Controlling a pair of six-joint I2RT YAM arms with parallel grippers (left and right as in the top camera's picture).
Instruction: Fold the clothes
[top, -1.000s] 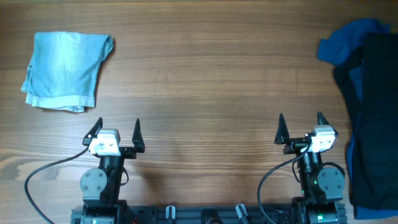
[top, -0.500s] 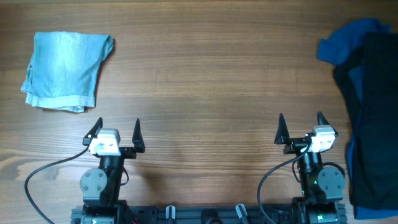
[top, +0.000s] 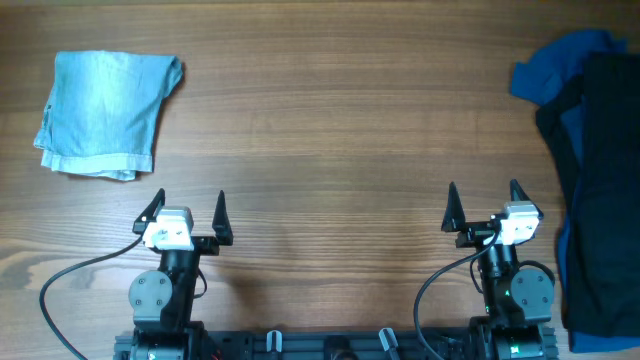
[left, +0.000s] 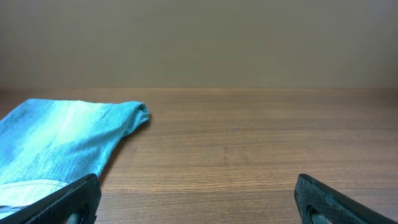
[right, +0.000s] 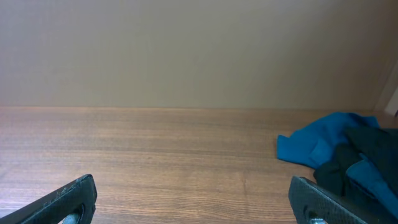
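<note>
A folded pale blue denim piece (top: 105, 110) lies at the far left of the table; the left wrist view has it at the left (left: 59, 143). At the right edge lies a heap of clothes: a black garment (top: 605, 190) over royal-blue cloth (top: 548, 75), seen from the right wrist as black (right: 360, 165) and blue (right: 317, 146). My left gripper (top: 188, 205) stands open near the front edge, well short of the denim, nothing between its fingers. Open too, with nothing in it, is my right gripper (top: 483, 195), left of the heap.
The wooden table (top: 340, 130) stretches between the two piles. Both arm bases and their cables sit at the front edge (top: 330, 345). A plain beige wall (left: 199, 43) rises behind the table's far edge.
</note>
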